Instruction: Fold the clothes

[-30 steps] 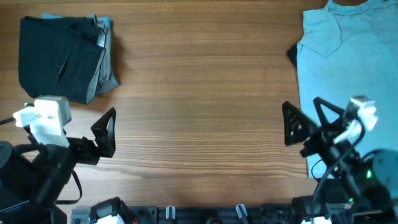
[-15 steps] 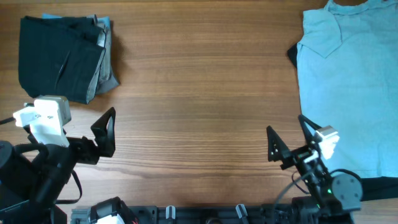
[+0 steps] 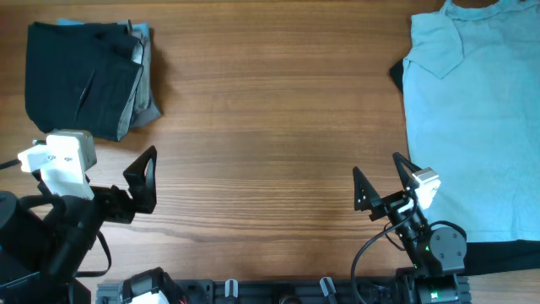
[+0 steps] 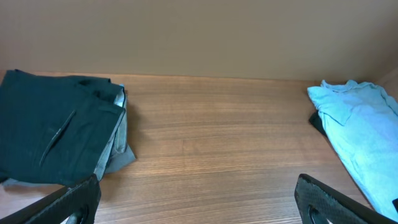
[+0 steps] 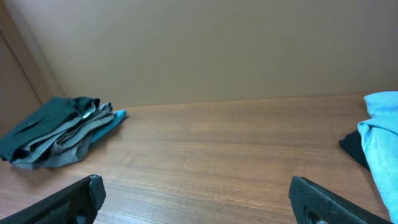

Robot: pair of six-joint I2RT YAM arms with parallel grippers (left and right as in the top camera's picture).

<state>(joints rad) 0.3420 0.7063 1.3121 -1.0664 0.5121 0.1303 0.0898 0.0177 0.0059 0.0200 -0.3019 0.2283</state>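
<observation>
Wooden table [image 3: 270,127], grain running side to side, and in both wrist views a plain beige wall [image 4: 199,37] behind it. Far left corner: the clothes sit in a folded stack [image 3: 84,76], black shorts [image 3: 72,80] on top, a grey garment [image 3: 142,105] under them. A sliver of blue cloth [image 3: 143,32] peeks out at the stack's far edge, too little to identify.

Right side: the light blue T-shirt [image 3: 472,127] lies spread flat, cut off by the frame's top and right edges. Dark cloth [image 3: 395,74] pokes out from beneath it, mostly covered.

Left gripper [image 3: 145,181] hovers front left, fingers spread wide, empty. Right gripper [image 3: 380,181] sits near the front, just beside the T-shirt, jaws wide apart, empty too. The wrist cameras catch only their fingertips in the bottom corners.
</observation>
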